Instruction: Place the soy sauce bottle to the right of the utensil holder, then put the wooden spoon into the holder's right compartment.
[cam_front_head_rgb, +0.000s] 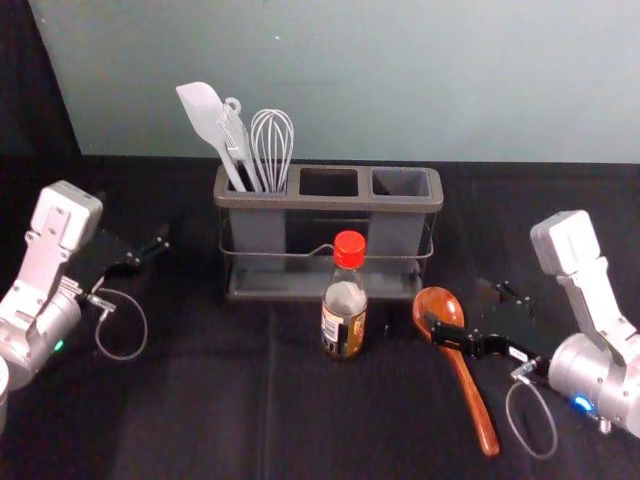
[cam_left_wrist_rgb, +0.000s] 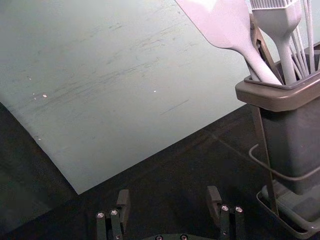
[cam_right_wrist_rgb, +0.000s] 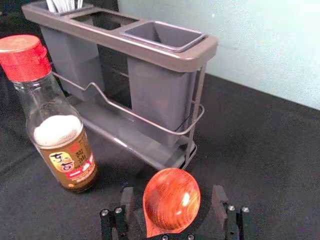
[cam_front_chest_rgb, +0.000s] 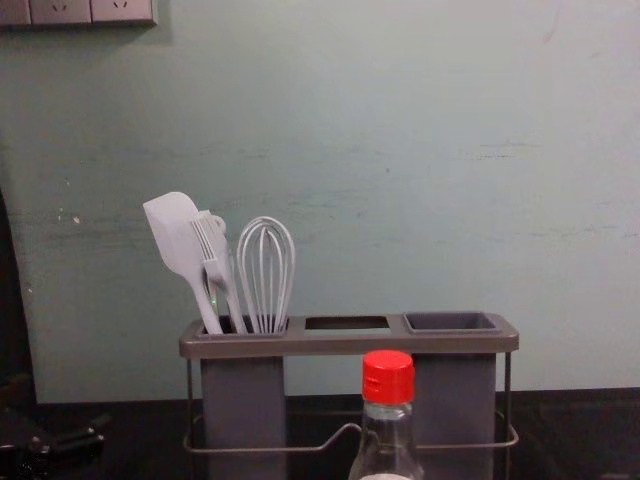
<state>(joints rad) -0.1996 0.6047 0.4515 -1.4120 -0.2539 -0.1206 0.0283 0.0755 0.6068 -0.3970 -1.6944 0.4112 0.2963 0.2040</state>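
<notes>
The soy sauce bottle (cam_front_head_rgb: 344, 310) is standing upright on the dark tabletop (cam_front_head_rgb: 210, 410), on the near side of the utensil holder (cam_front_head_rgb: 255, 201) and a little right of its middle, with its red cap facing up. The wooden spoon (cam_front_head_rgb: 467, 385) is lying to the right of the bottle, its bowl pointing toward the far side, near the holder's right end, and its handle slanting nearer and to the right. The right gripper (cam_front_head_rgb: 467, 307) is hovering low over the spoon's bowl end; its pincer is standing apart, with the bowl showing between the two tips in its wrist view. The left gripper (cam_front_head_rgb: 133, 225) is waiting to the left of the holder, its pincer also spread apart. A spatula (cam_front_head_rgb: 205, 118), a brush (cam_left_wrist_rgb: 280, 25) and a whisk (cam_front_head_rgb: 272, 145) are leaning in the holder's left compartment.
</notes>
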